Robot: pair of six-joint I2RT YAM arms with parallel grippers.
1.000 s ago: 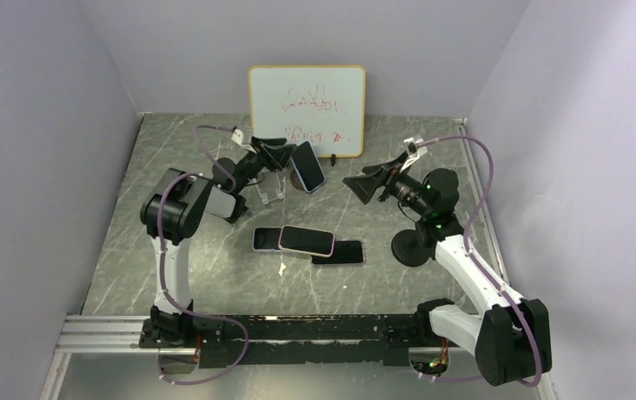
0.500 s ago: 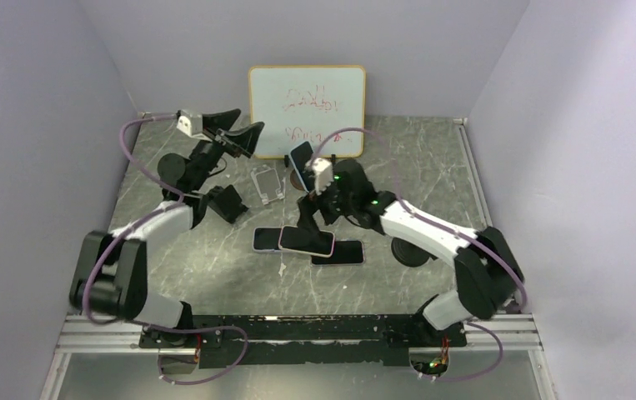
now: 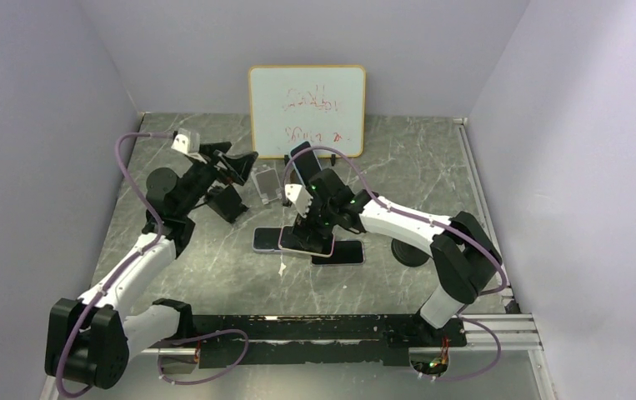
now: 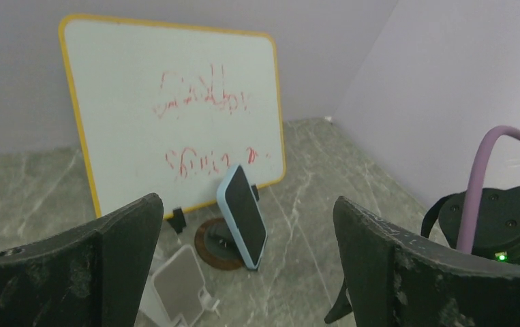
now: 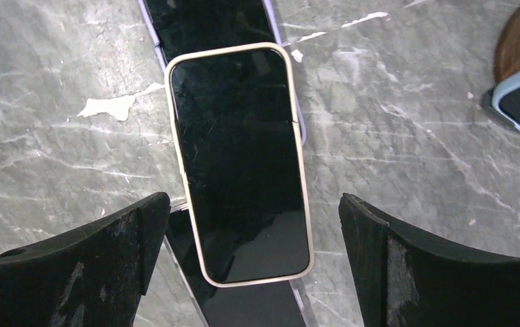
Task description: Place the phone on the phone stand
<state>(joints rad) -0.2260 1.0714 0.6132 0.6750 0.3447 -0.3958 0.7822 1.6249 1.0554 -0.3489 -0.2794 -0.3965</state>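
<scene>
Left gripper (image 3: pixel 239 160) is wide open and empty, raised at the far left and aimed at the whiteboard (image 4: pixel 175 102). A clear stand (image 3: pixel 266 183) sits on the table (image 3: pixel 398 158) just right of it, and further right a blue phone (image 4: pixel 243 214) leans tilted on a round stand (image 4: pixel 209 251), right in front of the whiteboard. Right gripper (image 3: pixel 312 225) is also wide open and empty, hanging directly over a cream phone (image 5: pixel 240 160) that lies face up mid table, stacked across two dark phones (image 3: pixel 341 252), one sticking out left and one right.
</scene>
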